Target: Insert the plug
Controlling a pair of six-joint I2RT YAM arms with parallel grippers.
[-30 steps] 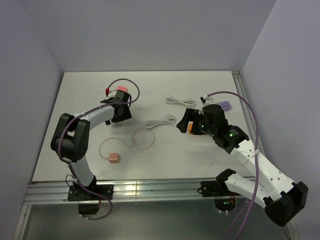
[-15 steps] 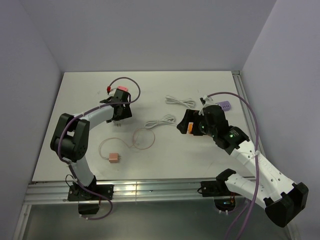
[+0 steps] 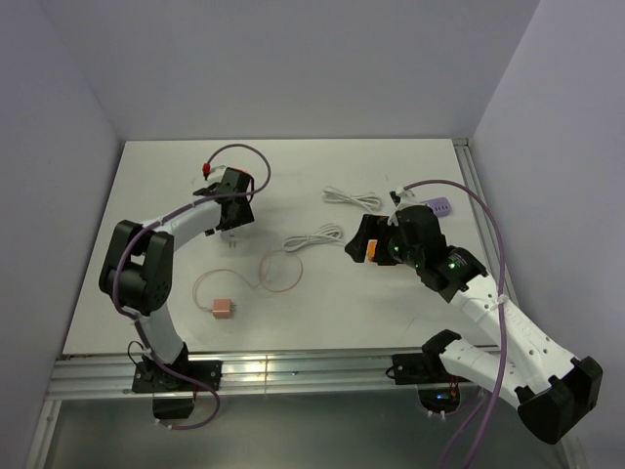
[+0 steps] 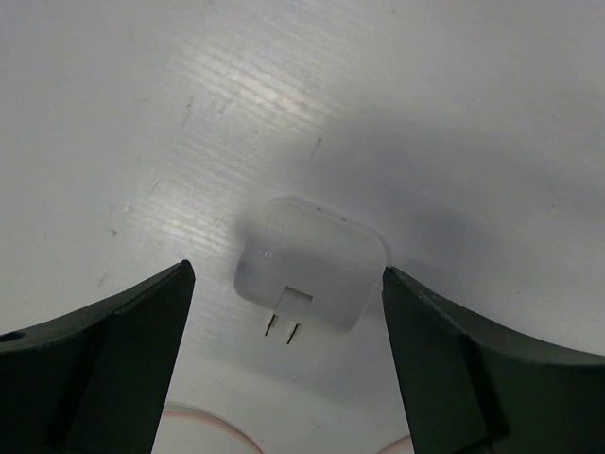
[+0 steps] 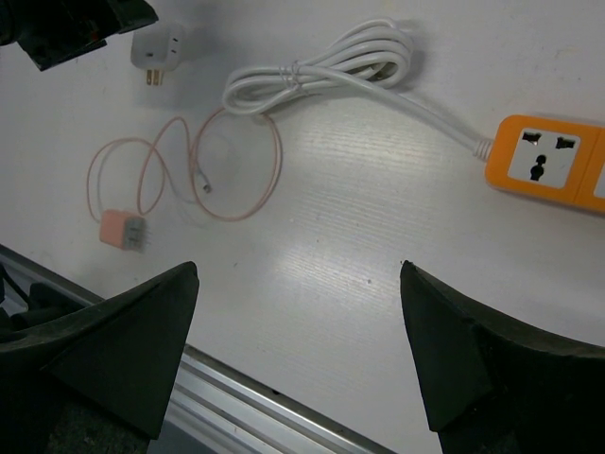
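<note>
Since a second ago the left claw [image 4: 286, 270] has shifted a little toward the far side of the table [image 3: 322, 313] and turned at the wrist; the right arm looks unchanged.

The white plug [image 4: 317, 257] lies flat on the table directly under the left claw, between its two fingers but touching neither, its two prongs pointing back toward the wrist. That claw is spread wide and grasps nothing.

The orange power strip [image 5: 558, 161] lies below the right claw [image 5: 299, 268], off to its right-finger side, one socket face up. That claw is also released and empty. A coiled white cord [image 5: 331, 61] runs from the strip, ahead of the claw. A thin pinkish cable with a small pink block [image 5: 125, 230] lies off its left finger.

By my reading the task is barely begun: the plug is lined up for a grasp, but it still has to be picked up, carried to the strip and pushed in.
</note>
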